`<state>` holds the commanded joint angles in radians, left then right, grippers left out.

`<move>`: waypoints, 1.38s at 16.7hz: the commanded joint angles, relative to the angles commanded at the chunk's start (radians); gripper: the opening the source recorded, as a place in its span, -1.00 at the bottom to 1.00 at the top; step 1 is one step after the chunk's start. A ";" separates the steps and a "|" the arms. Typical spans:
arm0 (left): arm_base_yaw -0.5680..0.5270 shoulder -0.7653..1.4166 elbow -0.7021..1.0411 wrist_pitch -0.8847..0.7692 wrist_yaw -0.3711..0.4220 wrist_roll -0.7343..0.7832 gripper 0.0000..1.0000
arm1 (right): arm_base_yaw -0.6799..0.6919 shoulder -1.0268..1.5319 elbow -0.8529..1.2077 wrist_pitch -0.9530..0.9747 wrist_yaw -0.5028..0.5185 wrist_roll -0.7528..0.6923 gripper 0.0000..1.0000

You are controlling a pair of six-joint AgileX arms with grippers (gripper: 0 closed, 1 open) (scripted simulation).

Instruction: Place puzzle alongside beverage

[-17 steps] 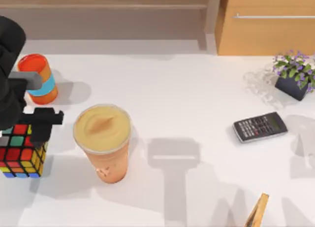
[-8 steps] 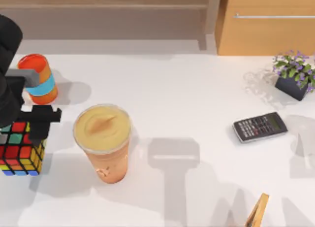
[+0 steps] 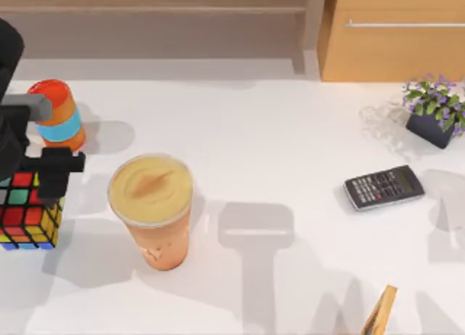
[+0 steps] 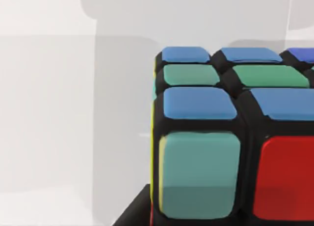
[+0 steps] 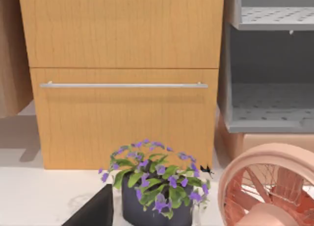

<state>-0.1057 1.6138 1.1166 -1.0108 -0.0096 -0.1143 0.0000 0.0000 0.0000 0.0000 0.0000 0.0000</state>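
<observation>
Biggest thing on the white table (image 3: 290, 131) is the smoothie cup (image 3: 151, 204), sitting left of center and not budged since a second ago. The Rubik's cube (image 3: 23, 215) at the far left edge has slid a bit further left and up, well apart from the cup. It's black-edged with red, green, yellow and blue squares, and the left gripper (image 3: 29, 176) is clamped on its top.

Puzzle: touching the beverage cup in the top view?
No, the puzzle sits at the table's left edge with bare white table between it and the beverage.
</observation>
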 joint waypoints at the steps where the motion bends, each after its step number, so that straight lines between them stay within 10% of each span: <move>1: 0.000 -0.001 -0.003 0.004 -0.001 0.000 -1.00 | 0.000 0.000 0.000 0.000 0.000 0.000 1.00; 14: -0.034 0.035 -0.076 0.050 0.002 -0.012 -1.00 | 0.000 0.000 0.000 0.000 0.000 0.000 1.00; 23: -0.034 0.035 -0.076 0.050 0.002 -0.012 0.36 | 0.000 0.000 0.000 0.000 0.000 0.000 1.00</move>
<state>-0.1401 1.6486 1.0408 -0.9610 -0.0076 -0.1260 0.0000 0.0000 0.0000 0.0000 0.0000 0.0000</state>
